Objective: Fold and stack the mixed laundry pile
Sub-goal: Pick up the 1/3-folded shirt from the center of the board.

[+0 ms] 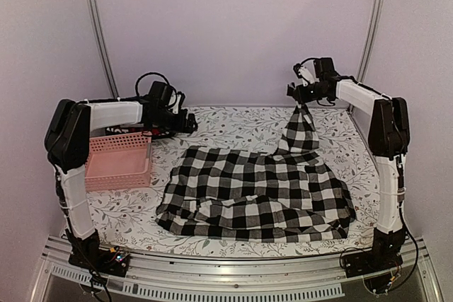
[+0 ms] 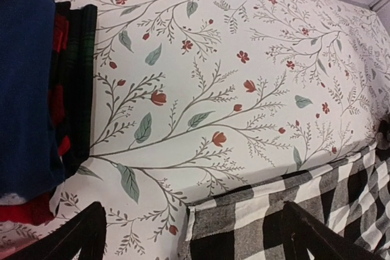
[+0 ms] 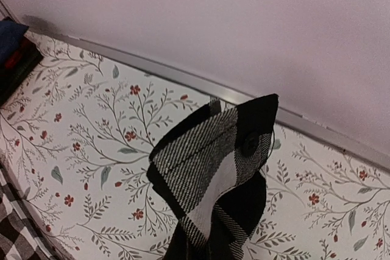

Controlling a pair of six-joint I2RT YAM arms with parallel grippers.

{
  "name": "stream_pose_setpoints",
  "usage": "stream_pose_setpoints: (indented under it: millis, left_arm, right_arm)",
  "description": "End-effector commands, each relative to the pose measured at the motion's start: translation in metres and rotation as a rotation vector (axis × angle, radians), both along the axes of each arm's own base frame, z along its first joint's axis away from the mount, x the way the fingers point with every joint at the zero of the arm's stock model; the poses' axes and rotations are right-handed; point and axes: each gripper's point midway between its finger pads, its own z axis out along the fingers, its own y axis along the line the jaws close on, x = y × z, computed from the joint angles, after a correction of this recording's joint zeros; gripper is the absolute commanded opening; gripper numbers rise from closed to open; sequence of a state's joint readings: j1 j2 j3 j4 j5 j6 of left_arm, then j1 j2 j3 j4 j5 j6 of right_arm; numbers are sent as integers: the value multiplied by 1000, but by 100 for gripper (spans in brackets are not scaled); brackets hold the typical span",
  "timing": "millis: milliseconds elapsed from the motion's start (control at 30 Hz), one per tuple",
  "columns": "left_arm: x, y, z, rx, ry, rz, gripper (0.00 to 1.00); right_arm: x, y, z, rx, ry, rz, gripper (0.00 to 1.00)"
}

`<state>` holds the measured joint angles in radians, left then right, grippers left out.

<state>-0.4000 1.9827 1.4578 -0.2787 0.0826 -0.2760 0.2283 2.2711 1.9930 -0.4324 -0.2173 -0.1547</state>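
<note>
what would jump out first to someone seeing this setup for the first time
The large black-and-white checked shirt sprawls over the middle of the floral-print table cover, and the right gripper pinches one corner of it up into a peak at the far right. At the left sits a pink slotted plastic basket, with the left gripper open just beyond it.

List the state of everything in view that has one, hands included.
Large black-and-white checked shirt: spread on the table, one corner held up.
Right hand: shut on that corner, raised.
Left hand: open, empty, over the shirt's far-left corner.
Navy blue folded garment: lying over the red-and-black plaid piece.
Pink slotted plastic basket: upright, contents unclear.
</note>
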Motion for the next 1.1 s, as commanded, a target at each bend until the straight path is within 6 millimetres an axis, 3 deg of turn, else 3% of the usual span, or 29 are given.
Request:
stream_pose_setpoints:
  millis: [0,333,500,700,867,1067]
  left_arm:
    - [2,6,-19,44,45,-73,96]
    - [6,8,-54,0,136,-201,73]
    - [2,9,-66,13,168,-262,67]
    - [8,13,-70,-25,172,-314,63]
    - [9,-2,-87,-44,226,-390,60]
    - [-6,-15,-106,-14,248,-469,61]
  right_arm:
    - [7,28,99,168,-212,161,0]
    - [-3,67,148,375,-355,392,0]
    - [1,82,139,462,-364,484,0]
    - [16,88,133,520,-360,474,0]
    - [31,78,122,475,-366,383,0]
    - [35,70,105,445,-340,354,0]
